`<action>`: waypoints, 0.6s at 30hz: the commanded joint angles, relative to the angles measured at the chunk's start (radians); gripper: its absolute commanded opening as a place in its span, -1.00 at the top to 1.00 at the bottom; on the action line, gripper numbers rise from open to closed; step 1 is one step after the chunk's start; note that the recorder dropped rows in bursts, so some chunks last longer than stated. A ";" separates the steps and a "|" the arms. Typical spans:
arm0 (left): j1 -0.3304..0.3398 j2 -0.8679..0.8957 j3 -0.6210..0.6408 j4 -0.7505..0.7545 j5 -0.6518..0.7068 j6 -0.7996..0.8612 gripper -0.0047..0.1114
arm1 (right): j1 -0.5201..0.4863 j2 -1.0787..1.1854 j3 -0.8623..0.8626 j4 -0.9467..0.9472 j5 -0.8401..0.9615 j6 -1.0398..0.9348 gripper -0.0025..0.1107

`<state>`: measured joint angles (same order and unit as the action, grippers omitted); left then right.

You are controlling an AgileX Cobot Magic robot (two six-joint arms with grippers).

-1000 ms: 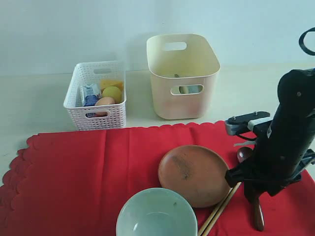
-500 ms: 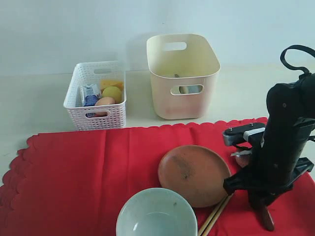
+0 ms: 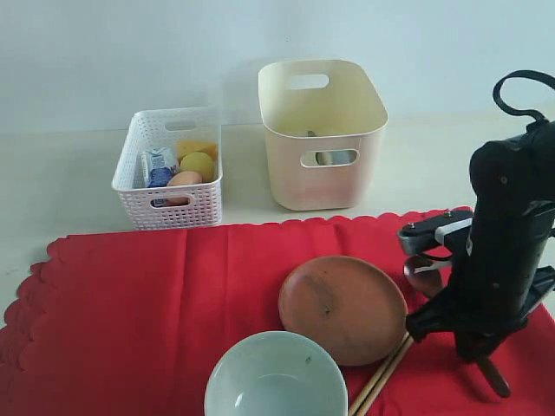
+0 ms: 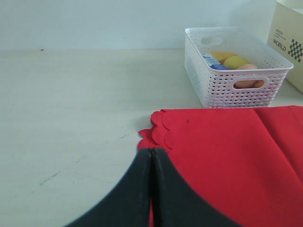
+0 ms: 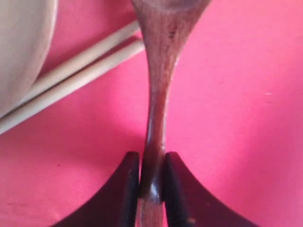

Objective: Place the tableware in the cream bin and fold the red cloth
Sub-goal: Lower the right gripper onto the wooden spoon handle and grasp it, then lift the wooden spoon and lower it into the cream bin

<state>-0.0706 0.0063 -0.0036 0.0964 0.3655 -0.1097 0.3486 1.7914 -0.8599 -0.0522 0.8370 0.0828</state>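
My right gripper [image 5: 152, 165] is shut on the handle of the dark wooden spoon [image 5: 158, 71]. In the exterior view the spoon [image 3: 422, 276] slants under the right gripper [image 3: 475, 354], on the red cloth [image 3: 173, 303]. The wooden chopsticks [image 3: 381, 377] lie on the cloth beside the round brown plate [image 3: 342, 308], and the pale green bowl [image 3: 276, 377] sits at the front. The cream bin [image 3: 323, 139] stands behind the cloth, with items showing through its cut-out. My left gripper [image 4: 151, 156] is shut well above the table, with nothing seen between its fingers.
A white lattice basket [image 3: 169, 169] with food and a small carton stands left of the cream bin; it also shows in the left wrist view [image 4: 236, 71]. Bare pale table [image 4: 71, 104] lies left of the cloth.
The right arm has shifted to the right with the spoon in its grip. The spoon's bowl has stayed at about the same spot on the cloth and its handle end has swung right.
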 commanded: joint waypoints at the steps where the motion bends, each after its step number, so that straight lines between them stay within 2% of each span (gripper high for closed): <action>1: 0.003 -0.006 0.004 -0.006 -0.010 0.001 0.92 | 0.001 -0.072 -0.008 -0.092 -0.006 0.060 0.96; 11: 0.003 -0.006 0.004 -0.006 -0.010 0.001 0.92 | 0.001 -0.336 -0.008 -0.107 -0.088 0.060 0.96; 18: 0.003 -0.006 0.004 -0.006 -0.010 0.001 0.92 | 0.001 -0.456 -0.029 -0.057 -0.291 0.037 0.96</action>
<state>-0.0706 0.0063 -0.0036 0.0964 0.3655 -0.1097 0.3486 1.3653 -0.8640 -0.1380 0.6363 0.1422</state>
